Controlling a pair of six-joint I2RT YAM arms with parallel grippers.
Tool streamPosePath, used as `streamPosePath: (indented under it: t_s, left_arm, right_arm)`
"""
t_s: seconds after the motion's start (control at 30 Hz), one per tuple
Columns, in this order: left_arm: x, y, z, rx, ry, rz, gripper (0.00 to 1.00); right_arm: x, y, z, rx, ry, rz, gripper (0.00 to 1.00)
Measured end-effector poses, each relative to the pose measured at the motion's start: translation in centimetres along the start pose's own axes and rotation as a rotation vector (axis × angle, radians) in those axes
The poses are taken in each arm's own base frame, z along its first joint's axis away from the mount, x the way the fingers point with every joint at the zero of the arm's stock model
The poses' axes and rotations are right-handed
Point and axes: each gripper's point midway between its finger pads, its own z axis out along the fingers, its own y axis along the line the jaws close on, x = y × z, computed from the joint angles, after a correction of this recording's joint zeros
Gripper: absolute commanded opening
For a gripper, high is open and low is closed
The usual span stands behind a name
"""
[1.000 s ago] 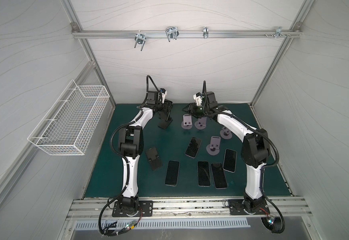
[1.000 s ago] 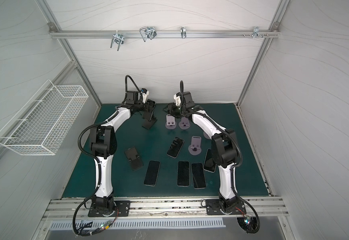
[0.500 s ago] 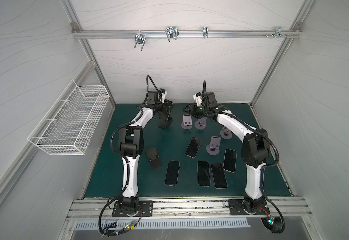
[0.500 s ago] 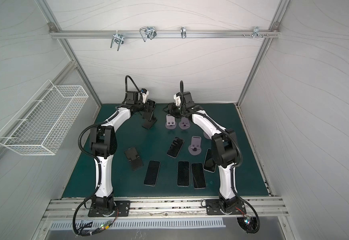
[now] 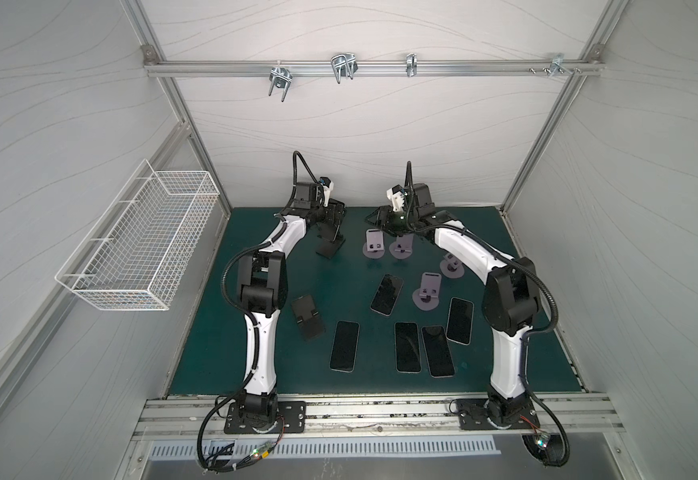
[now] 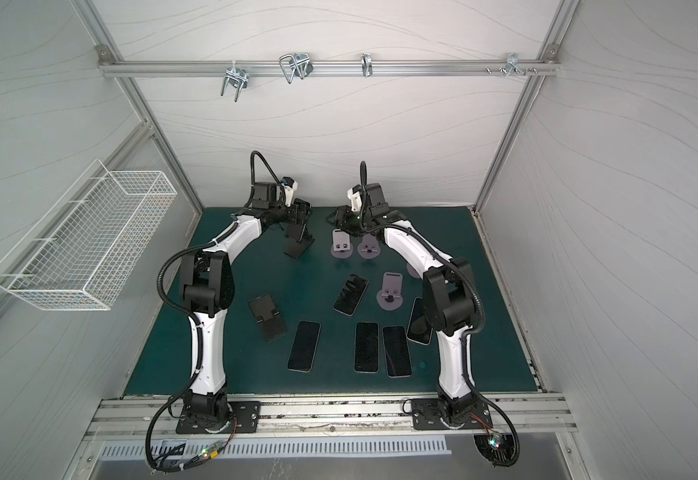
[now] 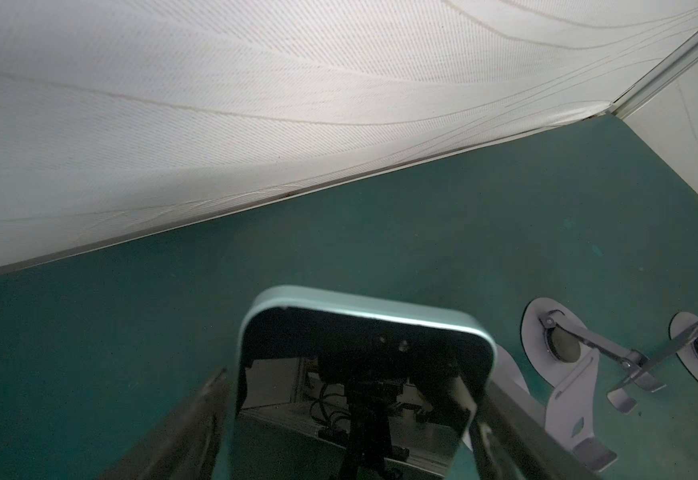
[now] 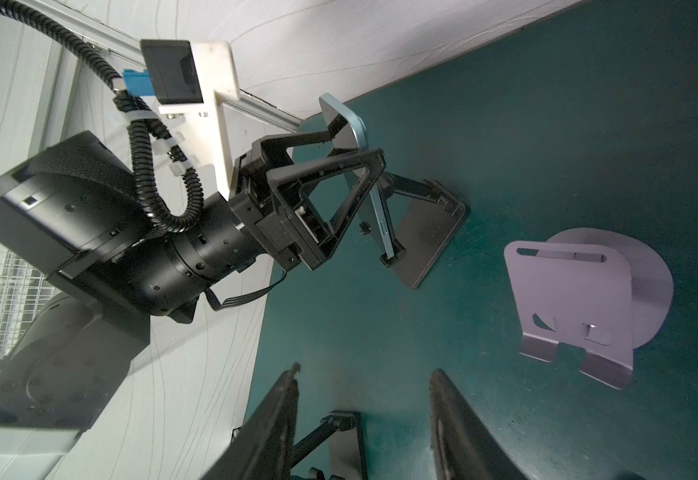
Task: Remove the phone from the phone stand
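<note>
Black stand (image 5: 329,249), upper centre in both top views, props the blue-rimmed phone (image 7: 363,374); left claw (image 7: 351,399) straddles it (jaws released); right claw (image 8: 364,370) open.

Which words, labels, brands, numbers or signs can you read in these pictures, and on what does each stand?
None can be read.
The phone on the black stand shows only a dark, reflecting screen.
The purple stands and the flat phones carry no legible marks.
</note>
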Motion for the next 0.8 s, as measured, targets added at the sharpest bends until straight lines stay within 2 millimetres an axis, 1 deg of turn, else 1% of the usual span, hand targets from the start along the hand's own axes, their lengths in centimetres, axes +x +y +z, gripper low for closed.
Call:
streamPosePath:
  t_s: [0.27, 0.57, 0.73, 0.8]
  left_arm:
    - [-0.08, 0.00, 0.01, 0.000, -0.004, -0.003, 0.84]
    - [0.01, 0.06, 0.05, 0.000, -0.004, -0.004, 0.85]
    - [0.15, 0.09, 0.09, -0.001, -0.001, -0.007, 0.78]
    - [0.15, 0.19, 0.07, -0.003, -0.001, -0.004, 0.76]
  right_arm:
    - [0.03, -0.03, 0.00, 0.001, 0.001, 0.000, 0.51]
    - [0.04, -0.04, 0.00, 0.002, 0.001, -0.001, 0.51]
    - [0.05, -0.05, 0.00, 0.002, 0.002, -0.001, 0.50]
    - [0.05, -0.05, 0.00, 0.002, 0.002, -0.001, 0.50]
